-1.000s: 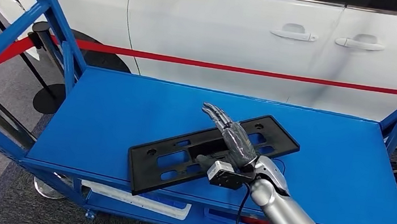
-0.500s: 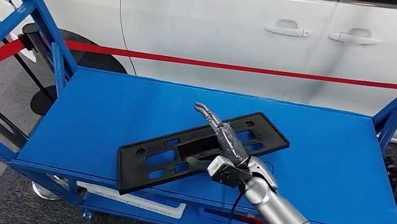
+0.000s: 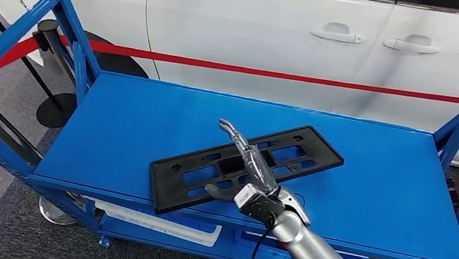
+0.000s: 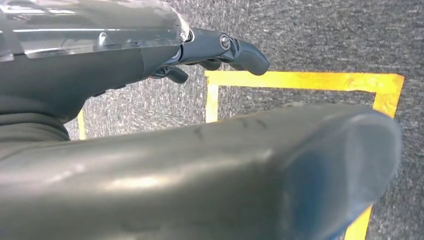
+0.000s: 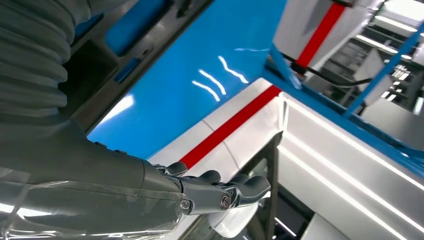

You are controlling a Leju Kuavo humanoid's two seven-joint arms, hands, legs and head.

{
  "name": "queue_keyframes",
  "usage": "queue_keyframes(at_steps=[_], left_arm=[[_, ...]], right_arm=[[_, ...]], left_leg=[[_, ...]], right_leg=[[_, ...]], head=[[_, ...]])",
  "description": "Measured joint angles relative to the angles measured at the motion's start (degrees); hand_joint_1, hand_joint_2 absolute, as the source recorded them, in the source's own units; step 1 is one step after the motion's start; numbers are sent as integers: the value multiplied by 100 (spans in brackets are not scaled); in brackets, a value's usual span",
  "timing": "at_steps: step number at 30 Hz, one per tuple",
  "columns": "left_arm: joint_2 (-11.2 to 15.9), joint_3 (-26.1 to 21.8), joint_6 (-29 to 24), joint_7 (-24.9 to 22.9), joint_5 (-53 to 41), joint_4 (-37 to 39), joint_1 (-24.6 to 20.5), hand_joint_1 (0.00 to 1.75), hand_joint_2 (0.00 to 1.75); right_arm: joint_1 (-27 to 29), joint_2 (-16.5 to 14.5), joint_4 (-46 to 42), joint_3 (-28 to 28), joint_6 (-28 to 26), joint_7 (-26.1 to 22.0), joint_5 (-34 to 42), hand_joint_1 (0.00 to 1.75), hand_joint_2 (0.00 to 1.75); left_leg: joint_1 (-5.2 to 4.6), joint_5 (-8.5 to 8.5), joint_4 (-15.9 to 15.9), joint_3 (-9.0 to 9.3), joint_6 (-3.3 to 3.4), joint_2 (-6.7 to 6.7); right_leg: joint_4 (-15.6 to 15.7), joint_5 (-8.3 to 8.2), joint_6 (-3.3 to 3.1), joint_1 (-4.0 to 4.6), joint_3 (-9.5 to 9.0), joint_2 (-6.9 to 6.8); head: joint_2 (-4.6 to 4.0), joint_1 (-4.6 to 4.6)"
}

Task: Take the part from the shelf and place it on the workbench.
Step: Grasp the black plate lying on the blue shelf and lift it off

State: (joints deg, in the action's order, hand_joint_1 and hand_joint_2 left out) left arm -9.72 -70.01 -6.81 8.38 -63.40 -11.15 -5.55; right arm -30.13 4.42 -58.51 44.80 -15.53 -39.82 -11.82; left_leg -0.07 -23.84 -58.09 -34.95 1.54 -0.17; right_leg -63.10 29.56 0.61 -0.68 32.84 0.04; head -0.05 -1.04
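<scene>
Reaching stage: blue shelf (image 3: 121, 129) carries the black part (image 3: 208, 176), lying diagonal, one corner at the shelf's front edge. Right hand (image 3: 252, 165) hovers over it, fingers extended, holding nothing. Next move likely needs a firm grasp before lifting

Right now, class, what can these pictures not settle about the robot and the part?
- Head view: the right hand lies over the black part; whether its fingers grip it is hidden.
- Left wrist view: the left hand hangs above carpet; its thumb blocks much.
- Head view: the shelf has lower levels, cut off.
</scene>
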Motion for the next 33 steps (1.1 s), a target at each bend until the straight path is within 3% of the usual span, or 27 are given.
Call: queue_keyframes(at_steps=[2, 5, 6, 9, 10, 11, 12, 13, 15, 17, 21, 23, 25, 26, 27, 28, 30, 32, 33], left_arm=[[-1, 0, -28, 2, -7, -1, -6, 0, 0], [21, -3, -84, 26, 47, -2, -11, 0, 0], [32, -7, -99, 31, 66, -2, -12, 0, 0], [54, -22, -108, 32, 82, -2, -14, 0, 0], [57, -27, -108, 33, 82, -2, -12, 0, 0], [61, -31, -108, 35, 82, -2, -9, 0, 0], [63, -33, -106, 39, 81, -2, -6, 0, 0], [67, -34, -100, 44, 80, -2, -6, 0, 0], [81, -35, -85, 53, 69, -2, -19, 0, 0], [95, -35, -71, 62, 45, -2, -37, 0, 0], [100, -35, -17, 82, -4, -2, -42, 0, 0], [99, -35, 2, 91, -23, -2, -53, 0, 0], [98, -35, 10, 93, -24, -2, -61, 0, 0], [97, -35, 11, 98, -23, -2, -58, 0, 0], [96, -35, 13, 111, -23, -2, -52, 0, 0], [93, -35, 17, 128, -23, -2, -48, 0, 0], [89, -34, 34, 183, -28, -1, -44, 0, 0], [89, -33, 59, 225, -48, -1, -43, 0, 0], [89, -32, 75, 233, -66, -1, -38, 0, 0]], right_arm=[[-7, -82, -19, 9, 23, -9, 16, 0, 175], [-28, -255, -24, 32, 104, -31, 26, 0, 175], [-38, -320, -24, 40, 125, -38, 25, 0, 175], [-61, -447, -23, 62, 140, -46, 22, 0, 175], [-60, -462, -22, 70, 142, -46, 17, 0, 175], [-59, -474, -20, 78, 149, -46, 9, 0, 175], [-62, -490, -19, 84, 159, -46, -5, 0, 175], [-71, -511, -17, 86, 167, -44, -31, 0, 175], [-112, -562, -17, 90, 158, -5, -127, 0, 175], [-149, -592, -16, 99, 108, 106, -310, 0, 175], [-192, -581, 15, 147, -30, 330, -819, 0, 175], [-264, -552, 114, 191, -103, 368, -1080, 0, 175], [-323, -516, 273, 246, -165, 371, -1261, 0, 175], [-340, -497, 359, 275, -193, 370, -1339, 0, 175], [-364, -479, 449, 311, -227, 369, -1423, 0, 175], [-400, -462, 535, 350, -265, 367, -1504, 0, 175], [-496, -422, 714, 432, -358, 354, -1650, 0, 175], [-557, -380, 864, 494, -435, 340, -1741, 0, 175], [-569, -358, 927, 518, -462, 337, -1773, 0, 175]], left_leg=[[-15, 10, -36, -23, -60, -2], [-15, 12, -77, -59, -163, -5], [-7, -76, -179, -104, -197, -5], [25, -672, -1159, -493, -290, -2], [31, -813, -1510, -627, -307, -2], [32, -835, -1679, -676, -312, -2], [31, -744, -1634, -619, -305, -2], [30, -563, -1362, -457, -285, -2], [8, -244, -552, -17, -204, -7], [-34, -180, -83, 218, -130, -13], [-25, -151, 129, 294, -35, 3], [12, -105, 216, 332, 8, 19], [15, -103, 211, 324, 22, 20], [17, -109, 198, 321, 20, 18], [21, -121, 178, 319, 12, 17], [28, -138, 149, 317, -2, 15], [31, -199, 52, 291, -55, 12], [17, -243, -39, 233, -116, 5], [12, -245, -56, 210, -145, 3]], right_leg=[[357, -46, -48, 19, -197, 6], [401, -81, -149, 14, -164, 10], [412, -104, -183, 7, -151, 8], [416, -148, -245, 8, -100, -11], [414, -155, -250, 14, -85, -20], [410, -159, -251, 20, -74, -25], [407, -161, -251, 25, -71, -28], [404, -161, -250, 32, -74, -24], [404, -162, -241, 46, -75, -14], [409, -178, -204, 41, -53, -10], [346, -124, -88, 39, -14, -5], [-113, 138, -43, 35, 207, -1], [-827, 418, -3, 12, 588, -1], [-1042, 442, 17, -2, 715, -3], [-1048, 348, 36, -19, 744, -4], [-834, 160, 51, -37, 660, -6], [-113, -197, 66, -64, 341, -11], [265, -299, 28, -59, 194, -6], [271, -290, -6, -42, 206, 1]], head=[[1, 1], [1, 2], [1, -1], [-1, -16], [-1, -16], [0, -16], [1, -16], [1, -16], [1, -13], [1, -13], [1, -9], [1, -4], [1, -2], [1, -2], [1, -2], [1, -2], [1, 0], [1, -8], [1, -11]])
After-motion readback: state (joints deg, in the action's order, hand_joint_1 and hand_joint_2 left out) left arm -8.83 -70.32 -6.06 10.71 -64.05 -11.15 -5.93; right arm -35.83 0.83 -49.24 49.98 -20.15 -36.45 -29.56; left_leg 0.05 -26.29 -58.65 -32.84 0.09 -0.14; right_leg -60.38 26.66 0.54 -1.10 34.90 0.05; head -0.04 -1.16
